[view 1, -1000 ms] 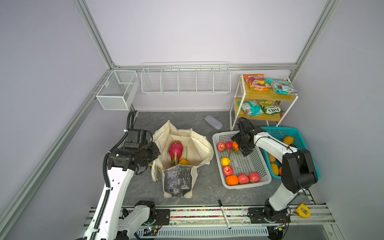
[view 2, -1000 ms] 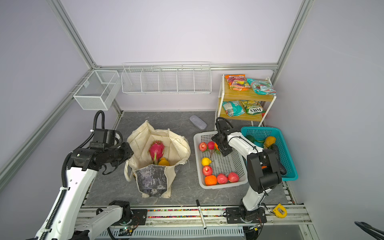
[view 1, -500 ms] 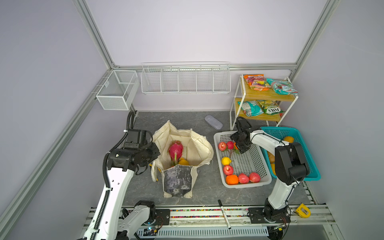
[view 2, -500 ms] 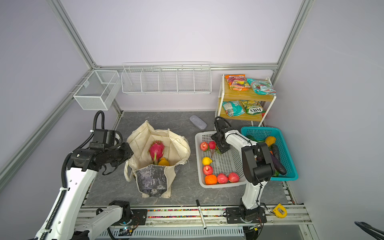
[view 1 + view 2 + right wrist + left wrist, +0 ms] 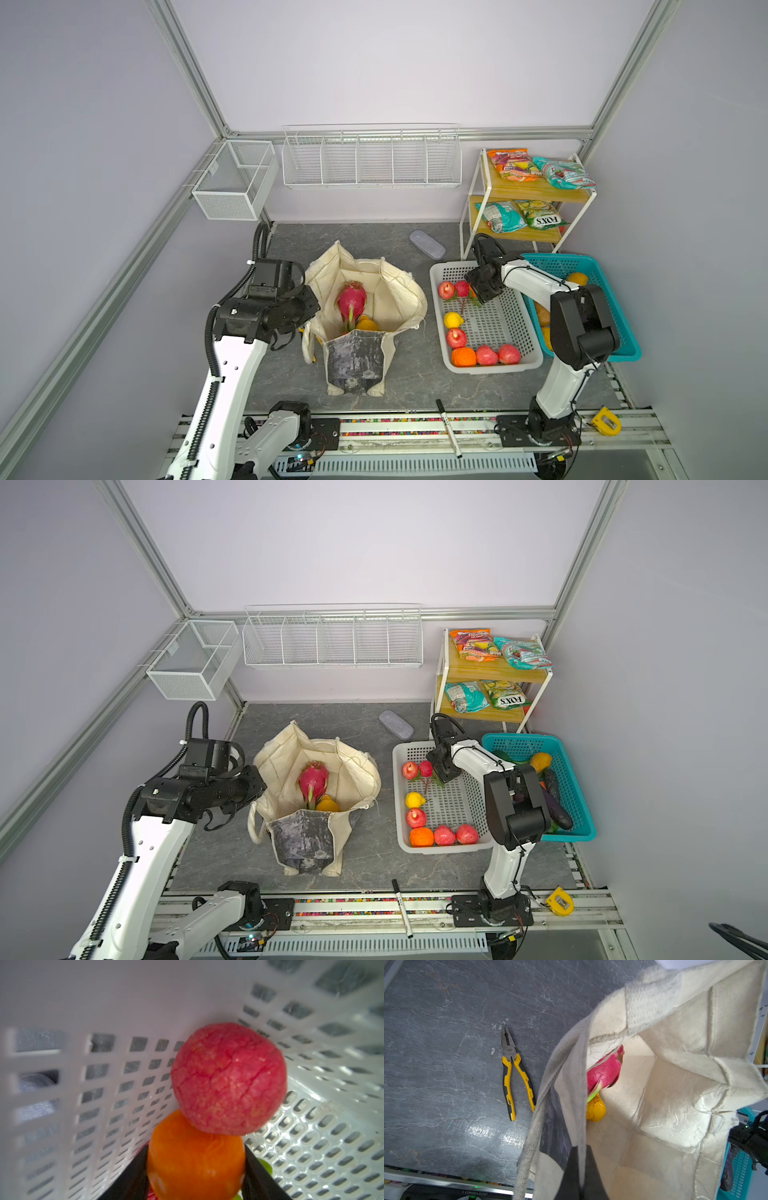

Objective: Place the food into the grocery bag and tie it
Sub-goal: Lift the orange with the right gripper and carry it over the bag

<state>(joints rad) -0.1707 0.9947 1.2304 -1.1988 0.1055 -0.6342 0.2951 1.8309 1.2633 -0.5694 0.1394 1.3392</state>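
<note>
Our right gripper (image 5: 195,1150) has its jaws pressed on both sides of the orange (image 5: 195,1167), low in the wrist frame. We should lift it straight, off the apple (image 5: 228,1078) touching it. Our left gripper (image 5: 580,1163) clamps the rim of the bag (image 5: 399,291), centre-left in a top view.

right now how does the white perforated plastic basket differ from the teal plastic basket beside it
Contents: the white perforated plastic basket holds red apples and a yellow lemon; the teal plastic basket holds a dark purple aubergine and yellow-orange produce.
Use: the right gripper is inside the white basket, clasping an orange fruit; no gripper is in the teal one.
Both are rectangular slotted plastic, side by side.
</note>
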